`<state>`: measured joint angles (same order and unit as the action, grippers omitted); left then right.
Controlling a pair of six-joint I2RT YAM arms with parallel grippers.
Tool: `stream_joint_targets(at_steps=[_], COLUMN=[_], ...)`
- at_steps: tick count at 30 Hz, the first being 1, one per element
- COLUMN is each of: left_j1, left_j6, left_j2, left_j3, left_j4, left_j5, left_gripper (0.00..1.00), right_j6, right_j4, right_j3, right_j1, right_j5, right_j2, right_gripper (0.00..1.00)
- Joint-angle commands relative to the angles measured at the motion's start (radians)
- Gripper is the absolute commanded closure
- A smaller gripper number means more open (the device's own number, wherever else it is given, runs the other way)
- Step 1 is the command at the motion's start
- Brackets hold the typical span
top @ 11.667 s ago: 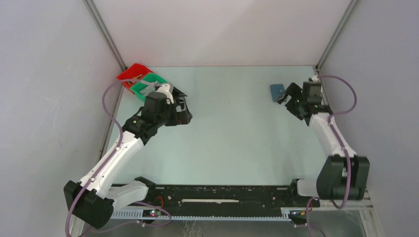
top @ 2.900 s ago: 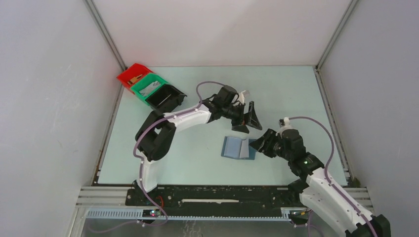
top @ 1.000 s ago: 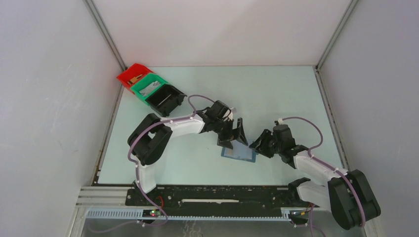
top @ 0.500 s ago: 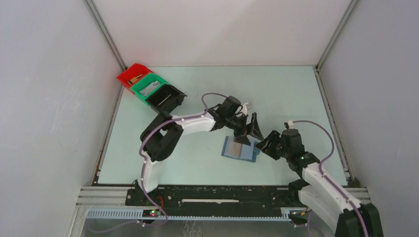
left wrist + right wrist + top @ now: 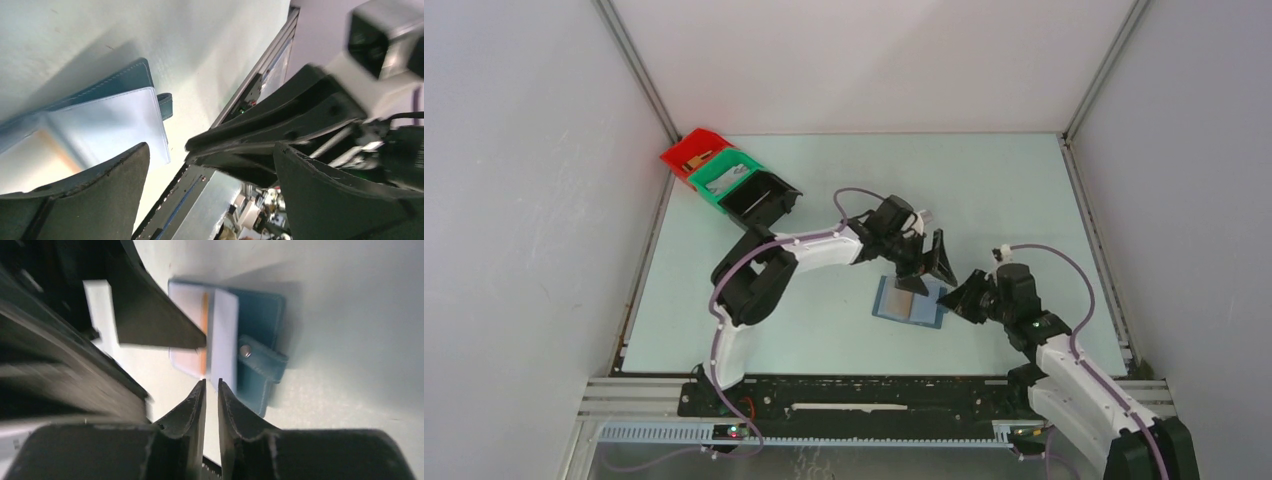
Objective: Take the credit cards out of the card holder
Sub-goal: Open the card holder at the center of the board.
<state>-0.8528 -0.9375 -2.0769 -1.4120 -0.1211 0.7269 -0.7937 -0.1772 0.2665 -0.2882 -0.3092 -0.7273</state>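
Your card holder [image 5: 889, 307] lies spread open on the pale green table [image 5: 984, 180], roughly mid-table, between the two grippers. From the right wrist it reads as a slate-blue case [image 5: 262, 310] with a stitched edge and a small tab [image 5: 257, 360] carrying a round snap. A pale, glossy leaf [image 5: 225, 330] lies over its inner face, and beside that leaf shows a narrow orange-tan card edge [image 5: 204, 325]. The left wrist view shows the same pale leaf [image 5: 115, 120], the tan card [image 5: 50, 150] and the tab [image 5: 166, 102].

Count one holder, one tan card showing, and one pale leaf. You cannot tell whether the leaf is a card or a sleeve.

Your left gripper [image 5: 922, 270] hangs over the holder's far part with its fingers spread wide, holding nothing. Your right gripper [image 5: 951, 297] sits at the holder's right edge. Its fingers [image 5: 192, 405] are almost together, with only a thin slit between them and their tips at the pale leaf's edge. They do not pinch it.

Three bins stand in a row at the far left corner: one red [image 5: 686, 150], one green [image 5: 720, 172], one black [image 5: 759, 198].
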Motion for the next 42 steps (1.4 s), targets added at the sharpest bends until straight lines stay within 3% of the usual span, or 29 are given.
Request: stream_joint_targets(at_steps=[1,11,15,20,33,42], left_j1=[0.081,0.132,0.132,0.132,0.118,0.073], left_j6=[0.057,0.118,0.141,0.161,0.188,0.227], left_j2=[0.156,0.232,0.232,0.207,0.149,0.148], left_j3=[0.014,0.101,0.128,0.137,0.118,0.099], left_j4=[-0.041,-0.119,-0.166,-0.193,-0.204,-0.305], left_j5=[-0.091,-0.102,-0.148,-0.161,-0.122,-0.265], left_gripper=[0.01,0.01,0.00,0.00,0.00,0.00], right_j6=[0.011,-0.019,0.006,0.041,0.046,0.058], right_j4=[0.133,0.182,0.106,0.089,0.116,0.087], right_j3=[0.039,0.101,0.103,0.100,0.099,0.099], right_j1=[-0.068,-0.114,-0.064,-0.019,-0.019,-0.008], right_j5=[-0.093,-0.002,0.029,0.053,0.058,0.071], right_j2=[-0.059,-0.265,-0.391,-0.488,-0.552,-0.530], right_gripper=[0.78,0.79,0.86,0.87,0.87,0.87])
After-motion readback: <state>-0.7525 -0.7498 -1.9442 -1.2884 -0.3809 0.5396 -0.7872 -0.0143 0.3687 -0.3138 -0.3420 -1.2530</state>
